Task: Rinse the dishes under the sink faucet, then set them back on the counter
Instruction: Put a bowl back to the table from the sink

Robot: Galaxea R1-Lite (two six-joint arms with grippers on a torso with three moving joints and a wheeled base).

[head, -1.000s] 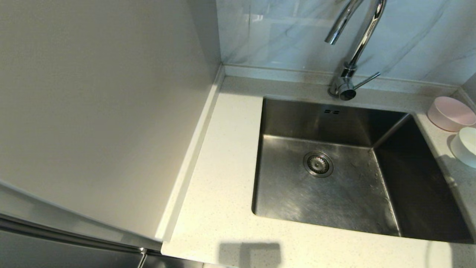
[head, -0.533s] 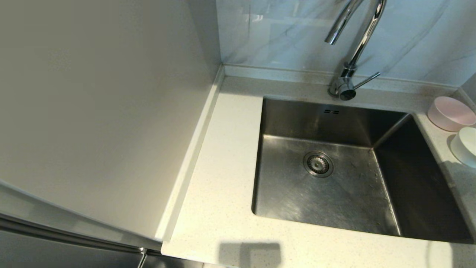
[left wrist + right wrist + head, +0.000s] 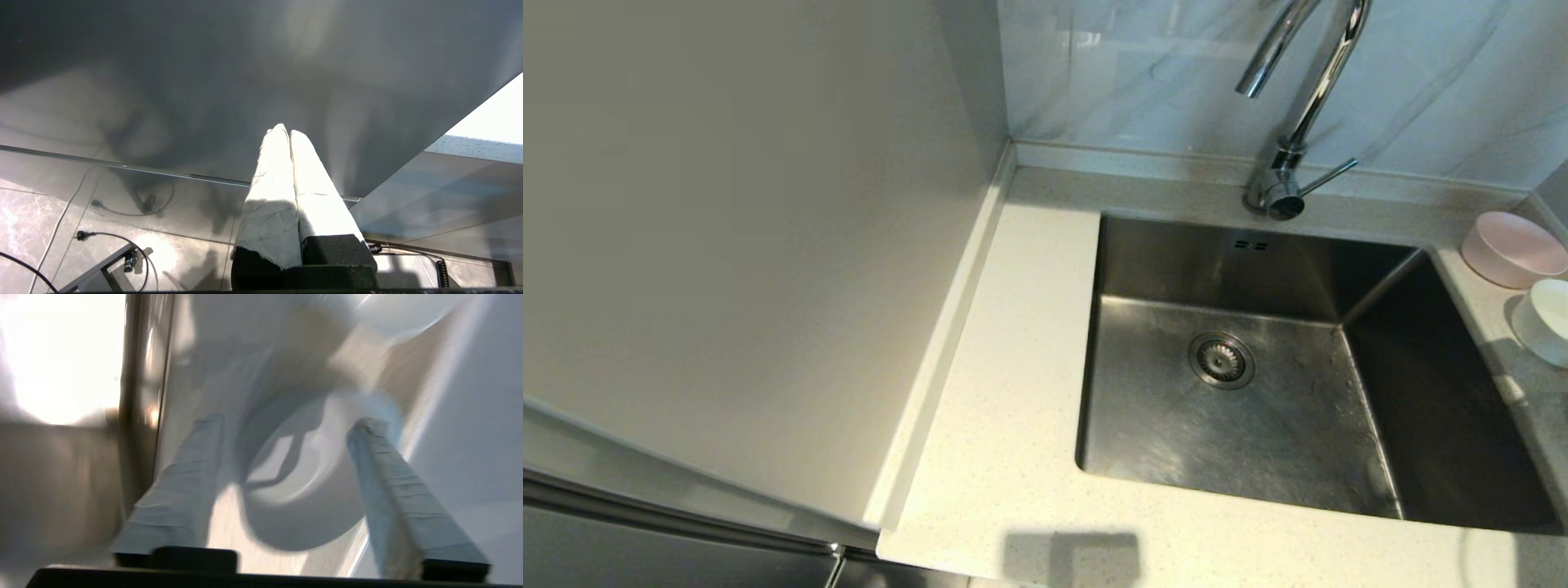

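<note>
Pink bowl [image 3: 1513, 249] and white bowl [image 3: 1545, 320]: on worktop [image 3: 1013, 343] right of sink [image 3: 1258, 269]. Light, rigid, likely slick, chippable; take by rim. Right pincer [image 3: 286, 457]: fingers apart, apparently straddling a pale bowl [image 3: 302, 486]. Left pincer [image 3: 289, 134]: fingers together, parked low.

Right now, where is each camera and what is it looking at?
Head view: high up, looking down at the sink, faucet, pink bowl and white bowl; no arm shows.
Left wrist view: low, below the counter, facing a grey panel; the left gripper shows, shut.
Right wrist view: blurred, close over a pale bowl; the right gripper shows, open.
Shared: possibly a bowl in the head and right wrist views; I cannot tell.
</note>
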